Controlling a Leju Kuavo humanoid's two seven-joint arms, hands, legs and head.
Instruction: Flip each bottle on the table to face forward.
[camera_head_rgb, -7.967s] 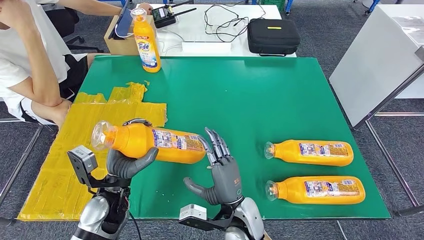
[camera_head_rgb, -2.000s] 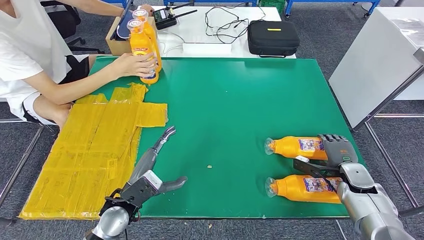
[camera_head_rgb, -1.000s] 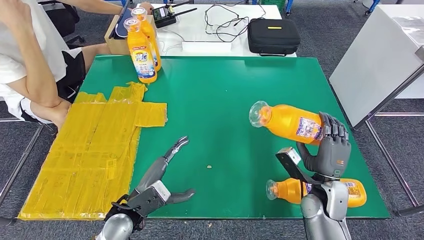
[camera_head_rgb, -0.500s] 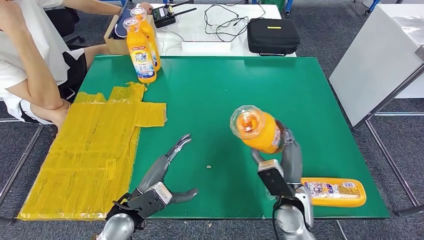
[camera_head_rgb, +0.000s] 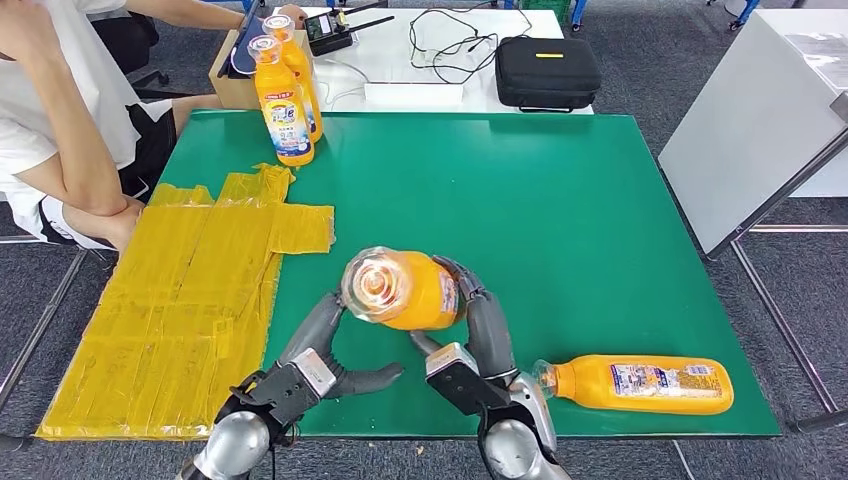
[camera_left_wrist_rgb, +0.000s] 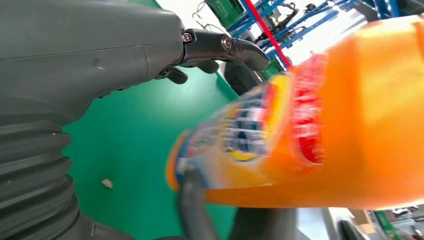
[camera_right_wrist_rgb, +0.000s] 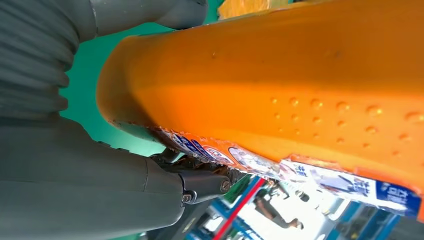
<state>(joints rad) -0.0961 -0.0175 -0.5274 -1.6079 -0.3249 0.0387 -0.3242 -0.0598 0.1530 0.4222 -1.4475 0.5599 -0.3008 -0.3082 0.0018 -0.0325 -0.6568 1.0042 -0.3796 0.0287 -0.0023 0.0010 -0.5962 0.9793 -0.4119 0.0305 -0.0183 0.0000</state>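
The right hand (camera_head_rgb: 480, 330) grips an orange bottle (camera_head_rgb: 405, 290) and holds it in the air above the near middle of the green table (camera_head_rgb: 520, 190), its clear cap end turned towards the camera and its body running back between the dark fingers (camera_head_rgb: 470, 290). In the right wrist view the bottle's orange side (camera_right_wrist_rgb: 280, 85) lies along the grey palm, with the label edge (camera_right_wrist_rgb: 300, 172) just beside the fingers (camera_right_wrist_rgb: 205, 182), which are curled around it. The left hand (camera_head_rgb: 320, 355) is at about eight o'clock from the held bottle, with fingers spread apart and holding nothing; its long fingers (camera_head_rgb: 318, 322) reach up just beside the cap, and I cannot tell whether they touch it. In the left wrist view the bottle (camera_left_wrist_rgb: 320, 125) shows blurred and close, its printed label (camera_left_wrist_rgb: 245, 135) facing the camera, while the hand's dark fingers (camera_left_wrist_rgb: 220, 47) stand out straight, apart from it.

A second orange bottle (camera_head_rgb: 635, 385) lies on its side on the table at about four o'clock from the held one, cap pointing towards the right hand. Two more bottles (camera_head_rgb: 282, 95) stand upright near the table's far left corner, at eleven o'clock. Yellow sheets (camera_head_rgb: 190, 290) cover the table's left part. A person in a white shirt (camera_head_rgb: 50, 110) sits at the far left. Beyond the table, at twelve o'clock, a black case (camera_head_rgb: 545, 72) and cables (camera_head_rgb: 450, 45) rest on a white desk (camera_head_rgb: 420, 75)
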